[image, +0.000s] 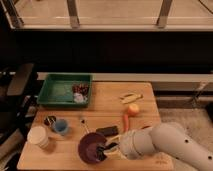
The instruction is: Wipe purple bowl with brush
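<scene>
**Camera view (sole view)**

- Step in hand: the wiping itself, by my reading. The tool is at the bowl, not travelling toward it.
- Tool: two-finger gripper at the end of a thick white robot arm. The arm comes in from the picture's lower right. The gripper is held well above the near edge of the wooden table, with its tip over the rim of the bowl.
- Tool state: cannot tell how far open it is. A dark shape at the tip reaches into the bowl. It is probably the brush, held between the fingers, though contact with the bowl cannot be made out.
- Task's thing: round, shallow, dark purple bowl, directly at the gripper's tip on its picture-left side, upright on the table.
- Next move, as judged: short sweeps across the glossy inside, with light downward pressure. The bowl sits free on the wood and could slide or tip under a hard push.

Other items, placed from the gripper:
- Small dark rectangular block, just beyond it.
- Orange carrot, beyond and slightly picture-right.
- Yellow-red round fruit and pale yellow banana, farther beyond.
- Small blue cup and white round cup, well apart to picture-left, past the bowl.
- Green rectangular plastic tray, far corner, holding small items too blurred to name.
</scene>
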`<state>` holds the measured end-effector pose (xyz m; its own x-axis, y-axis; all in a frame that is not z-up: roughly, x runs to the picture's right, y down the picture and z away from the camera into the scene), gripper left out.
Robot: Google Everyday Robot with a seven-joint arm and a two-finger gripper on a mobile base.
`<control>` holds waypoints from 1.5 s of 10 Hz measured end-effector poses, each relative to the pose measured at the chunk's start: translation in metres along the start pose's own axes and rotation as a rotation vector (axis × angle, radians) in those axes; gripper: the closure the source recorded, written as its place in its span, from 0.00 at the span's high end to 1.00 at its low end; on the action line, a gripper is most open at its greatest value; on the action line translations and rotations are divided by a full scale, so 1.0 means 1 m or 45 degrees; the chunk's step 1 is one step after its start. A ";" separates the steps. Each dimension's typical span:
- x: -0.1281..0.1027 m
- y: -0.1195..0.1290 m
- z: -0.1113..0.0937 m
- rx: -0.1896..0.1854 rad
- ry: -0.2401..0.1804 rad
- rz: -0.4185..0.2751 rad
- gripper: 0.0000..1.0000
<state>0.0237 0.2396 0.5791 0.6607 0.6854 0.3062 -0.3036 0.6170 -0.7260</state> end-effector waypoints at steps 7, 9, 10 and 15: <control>0.005 -0.042 0.011 -0.061 -0.010 -0.026 0.00; 0.008 -0.040 0.019 -0.088 -0.056 -0.019 0.00; 0.008 -0.036 0.025 -0.105 -0.080 -0.015 0.00; 0.008 -0.012 0.027 -0.119 -0.090 0.031 0.00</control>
<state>0.0139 0.2482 0.6064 0.6031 0.7271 0.3280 -0.2513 0.5635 -0.7870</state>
